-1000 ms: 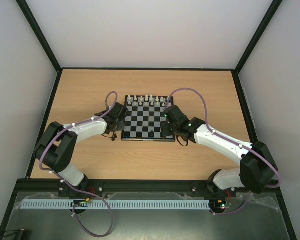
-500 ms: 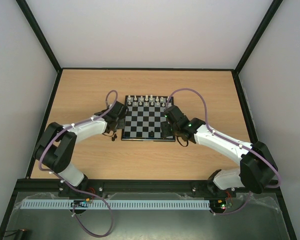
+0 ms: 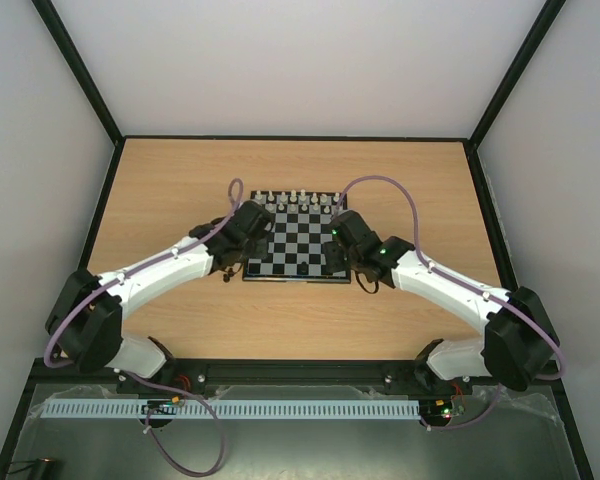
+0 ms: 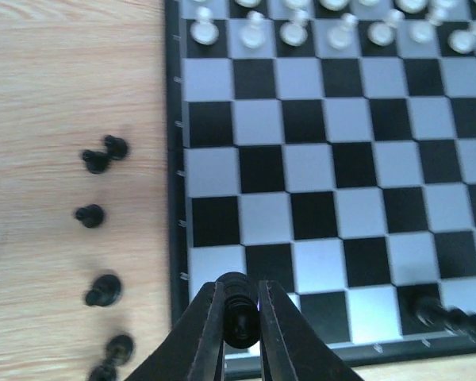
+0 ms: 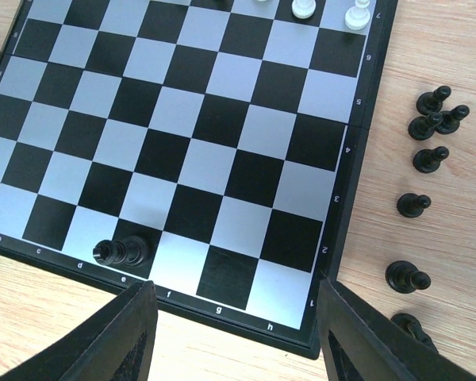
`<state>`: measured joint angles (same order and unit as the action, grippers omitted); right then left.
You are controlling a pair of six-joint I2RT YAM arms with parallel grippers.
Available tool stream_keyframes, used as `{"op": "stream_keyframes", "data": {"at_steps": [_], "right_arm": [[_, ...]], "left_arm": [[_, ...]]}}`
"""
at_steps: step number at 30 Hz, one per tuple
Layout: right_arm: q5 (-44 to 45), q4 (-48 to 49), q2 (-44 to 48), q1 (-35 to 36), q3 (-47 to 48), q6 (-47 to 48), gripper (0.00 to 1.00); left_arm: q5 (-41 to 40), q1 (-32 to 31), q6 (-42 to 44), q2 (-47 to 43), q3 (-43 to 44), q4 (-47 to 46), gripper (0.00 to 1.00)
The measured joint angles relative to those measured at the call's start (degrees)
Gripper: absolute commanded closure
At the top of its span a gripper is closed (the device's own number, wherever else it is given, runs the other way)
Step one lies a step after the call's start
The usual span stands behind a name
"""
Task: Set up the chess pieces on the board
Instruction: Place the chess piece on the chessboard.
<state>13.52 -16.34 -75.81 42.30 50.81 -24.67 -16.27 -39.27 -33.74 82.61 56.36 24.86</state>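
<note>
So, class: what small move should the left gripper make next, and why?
Probably lower the left gripper onto a bare near-row square of the board and release: it is shut on a black piece, and most of that row stands bare.

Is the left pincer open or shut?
Shut. The left pincer grips a black chess piece; both fingers press against its sides.

Left claw (image 4: 239, 305) tight, right claw (image 5: 236, 294) wide.
</note>
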Motion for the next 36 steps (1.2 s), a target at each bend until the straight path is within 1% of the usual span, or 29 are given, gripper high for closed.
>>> {"op": "stream_keyframes", "data": {"at_steps": [6, 10, 16, 24, 36], "right_arm": [[0.7, 0.0, 0.3, -0.5, 0.0, -0.1, 0.43], [0.9, 0.0, 0.7, -0.9, -0.3, -0.2, 0.43], [1.0, 0.0, 0.8, -1.1, -0.6, -0.2, 0.43], [0.9, 0.0, 0.8, -1.2, -0.6, -0.2, 0.43], [0.9, 0.0, 0.8, -1.4, -0.6, -0.2, 0.43]], "left_arm": [[1.5, -5.6, -1.6, 1.2, 0.8, 0.9, 0.92], [2.8, -7.8, -2.6, 3.5, 1.0, 0.8, 0.92], [3.8, -10.7, -3.2, 8.7, 3.8, 0.0, 0.92], [4.8, -12.0, -3.4, 13.8, 6.7, -1.5, 0.92], [4.7, -12.2, -3.4, 16.6, 6.8, -2.8, 0.90]]}}
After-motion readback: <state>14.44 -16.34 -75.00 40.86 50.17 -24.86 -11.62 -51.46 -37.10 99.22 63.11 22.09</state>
